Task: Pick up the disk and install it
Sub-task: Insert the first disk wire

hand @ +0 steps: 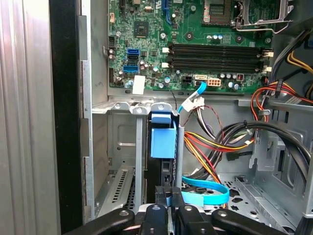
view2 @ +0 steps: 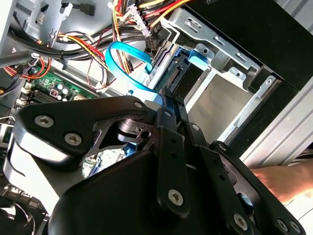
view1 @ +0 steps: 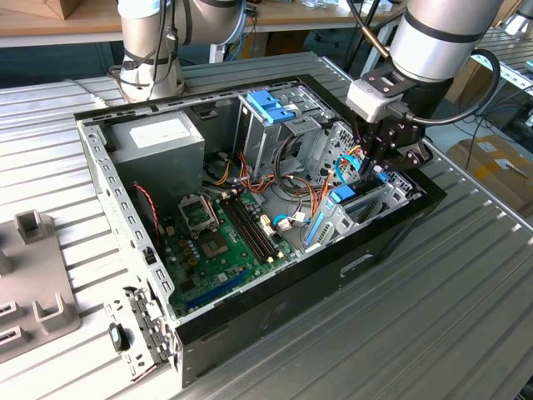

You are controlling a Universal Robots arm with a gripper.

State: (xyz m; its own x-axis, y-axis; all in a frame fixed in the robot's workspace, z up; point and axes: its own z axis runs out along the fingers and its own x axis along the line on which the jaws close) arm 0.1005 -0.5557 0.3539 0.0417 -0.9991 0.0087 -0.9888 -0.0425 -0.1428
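Note:
The disk [hand: 163, 139] stands on edge in the metal drive bay [hand: 122, 147] of the open computer case [view1: 375, 250], its light-blue carrier tab facing the motherboard. My gripper [hand: 169, 197] hangs over the bay at the exterior view's right. Its black fingers are closed on the disk's light-blue rail at the end away from the tab. In the second wrist view the gripper [view2: 166, 98] sits right at the disk [view2: 166, 71], with the bay's grey walls around it. In the exterior view the gripper [view1: 376, 167] is just above the disk's blue carrier [view1: 344, 197].
A looped blue cable [hand: 205, 192] and bundles of coloured wires [hand: 215, 144] lie close beside the bay. The motherboard [view1: 221, 242], power supply [view1: 158, 142] and a tall cage with a blue bracket [view1: 271, 107] occupy the case. A second arm's base [view1: 150, 58] stands behind.

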